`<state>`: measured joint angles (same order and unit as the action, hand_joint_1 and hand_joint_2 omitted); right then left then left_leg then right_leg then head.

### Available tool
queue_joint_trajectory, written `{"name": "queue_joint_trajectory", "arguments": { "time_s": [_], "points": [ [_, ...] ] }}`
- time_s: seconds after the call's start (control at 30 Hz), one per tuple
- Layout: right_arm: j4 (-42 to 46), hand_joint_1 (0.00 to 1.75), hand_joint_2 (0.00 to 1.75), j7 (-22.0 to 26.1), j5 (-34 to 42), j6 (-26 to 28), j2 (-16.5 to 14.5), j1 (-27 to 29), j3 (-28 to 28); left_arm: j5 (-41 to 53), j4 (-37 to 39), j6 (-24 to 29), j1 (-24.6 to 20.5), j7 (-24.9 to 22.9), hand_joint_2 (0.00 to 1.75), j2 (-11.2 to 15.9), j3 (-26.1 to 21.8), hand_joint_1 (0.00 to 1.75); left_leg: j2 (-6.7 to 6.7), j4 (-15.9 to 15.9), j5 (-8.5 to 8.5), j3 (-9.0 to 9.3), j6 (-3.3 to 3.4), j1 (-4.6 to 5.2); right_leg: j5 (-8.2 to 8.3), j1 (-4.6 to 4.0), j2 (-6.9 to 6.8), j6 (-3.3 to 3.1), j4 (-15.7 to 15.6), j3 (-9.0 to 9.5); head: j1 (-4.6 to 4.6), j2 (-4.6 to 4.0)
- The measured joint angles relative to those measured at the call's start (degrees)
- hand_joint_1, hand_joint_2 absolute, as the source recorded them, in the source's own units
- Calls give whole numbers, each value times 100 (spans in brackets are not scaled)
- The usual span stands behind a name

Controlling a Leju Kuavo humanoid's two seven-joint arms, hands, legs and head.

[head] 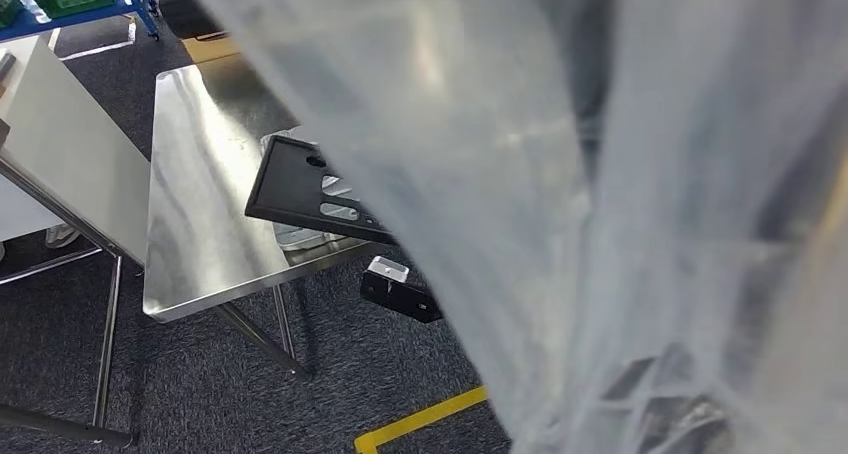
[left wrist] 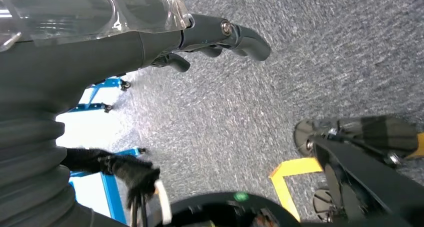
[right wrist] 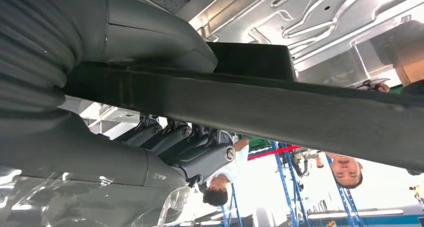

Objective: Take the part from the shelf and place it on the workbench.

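- My right hand grips the part, a flat black panel: the thick thumb lies across one face and the dark fingers press the other, so the panel's edge runs straight out from the hand.
- From the head camera, the part shows as a black frame with slotted cut-outs, lying over the near corner of the shiny steel desk; I cannot tell whether it touches the surface.
- Crinkled clear plastic sheeting hangs close to the head camera and hides the hand itself there.
- My left hand hangs over grey carpet, holding nothing, its dark fingers loosely curled and apart.
- Beyond the right hand's fingers, two people stand among blue racks.
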<state>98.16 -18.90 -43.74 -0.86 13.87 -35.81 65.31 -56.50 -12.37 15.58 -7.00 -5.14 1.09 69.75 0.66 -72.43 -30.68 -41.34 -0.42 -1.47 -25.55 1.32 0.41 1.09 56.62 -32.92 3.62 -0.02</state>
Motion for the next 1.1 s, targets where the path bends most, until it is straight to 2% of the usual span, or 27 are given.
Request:
{"name": "queue_joint_trajectory", "arguments": {
  "time_s": [0.07,0.2,0.23,0.3,0.33,0.37,0.4,0.47,0.53,0.57,0.6,0.63,0.7,0.73,0.77,0.8,0.87,0.93,0.97,1.03,1.07,1.1],
  "points": [
    [0,175,175,1,0,-1,1,1,7,2,0,4,-1,1,175,0,0,0,-1,-94,89,-103,72,48,-25,-56,-3,-34,0,35,1,0],
    [0,175,175,2,-1,-1,1,0,9,2,0,5,2,0,175,0,0,0,-2,109,244,-24,125,83,-41,-83,-3,-51,-1,61,2,0],
    [1,175,175,1,-1,-1,1,-1,9,3,0,5,2,-1,175,0,0,0,-2,269,341,47,160,102,-48,-97,-3,-56,-2,76,2,0],
    [2,175,175,1,-2,-2,2,-9,10,9,2,5,-5,-2,175,7,0,0,-56,1062,677,393,375,227,-94,-139,-11,-55,-13,124,-14,0],
    [2,175,175,1,-1,-2,2,-14,11,15,3,5,-8,-2,175,9,0,0,-80,1406,803,537,463,289,-116,-146,-20,-43,-26,143,-22,0],
    [4,175,175,-1,-2,-2,3,-18,11,20,4,6,-10,-2,175,11,1,0,-103,1705,894,673,521,313,-147,-149,-29,-22,-27,157,-30,0],
    [7,175,175,-1,-1,-2,4,-19,12,24,4,7,-8,-1,175,8,1,0,-94,1776,907,711,502,302,-180,-139,-34,6,3,151,-34,0],
    [12,175,175,-4,-2,-3,6,-33,11,25,4,9,-9,0,175,7,1,0,-87,1882,927,804,493,230,-409,-148,-29,61,420,-29,-44,0],
    [13,175,175,-7,-1,-8,10,-34,14,26,4,8,-18,0,175,1,0,0,-76,1894,907,840,495,194,-736,-115,-23,127,1223,-465,-52,0],
    [13,175,175,-9,-1,-10,13,-27,15,26,4,6,-20,0,175,-4,0,0,-69,1892,891,852,481,174,-806,-88,-23,162,1521,-657,-53,0],
    [13,175,175,-10,0,-13,15,-20,17,26,4,5,-17,0,175,-9,1,0,-60,1889,872,869,457,151,-769,-59,-24,200,1639,-766,-54,0],
    [13,175,175,-14,0,-15,17,-18,17,26,4,5,-12,1,175,-14,1,0,-49,1880,848,894,422,123,-605,-28,-26,239,1491,-739,-54,0],
    [13,175,175,-27,2,-21,22,-19,17,26,4,5,-5,5,175,-16,1,0,-32,1828,768,948,326,68,-129,44,-28,326,691,-407,-56,0],
    [14,175,175,-35,6,-28,26,-22,18,26,5,5,-9,8,175,-11,1,0,-23,1778,718,955,271,60,36,65,-13,341,315,-237,-61,0],
    [14,175,175,-39,11,-34,31,-24,18,25,5,5,-15,11,175,-7,0,0,-16,1738,678,952,226,63,114,74,3,327,81,-129,-66,0],
    [15,175,175,-44,20,-43,39,-25,18,25,6,5,-18,14,175,-3,0,0,-9,1715,652,944,193,71,118,70,19,291,-11,-89,-68,0],
    [15,175,175,-52,42,-54,56,-28,17,24,7,5,-14,9,175,0,1,0,-4,1720,637,945,163,66,97,54,32,176,1,-97,-64,0],
    [15,175,175,-66,56,-58,70,-34,14,24,7,5,-5,1,175,0,1,0,-13,1573,538,894,131,44,92,61,31,99,-6,-85,-56,0],
    [15,175,175,-74,58,-60,76,-37,12,24,7,5,-5,-3,175,0,1,0,-19,1319,406,776,110,37,88,67,29,69,-9,-76,-52,0],
    [15,175,175,-87,63,-75,93,-38,9,22,7,5,-6,-4,175,0,0,0,-27,483,55,348,79,36,67,56,24,30,-10,-64,-41,0],
    [14,175,175,-91,65,-98,102,-37,9,22,7,5,-5,-5,175,0,0,0,-27,97,-60,127,76,37,56,46,24,18,-9,-58,-39,0],
    [14,175,175,-94,64,-135,110,-37,9,22,7,5,-3,-8,175,0,0,0,-27,-108,-68,-14,87,41,42,34,24,9,-9,-45,-37,0]
  ]
}}
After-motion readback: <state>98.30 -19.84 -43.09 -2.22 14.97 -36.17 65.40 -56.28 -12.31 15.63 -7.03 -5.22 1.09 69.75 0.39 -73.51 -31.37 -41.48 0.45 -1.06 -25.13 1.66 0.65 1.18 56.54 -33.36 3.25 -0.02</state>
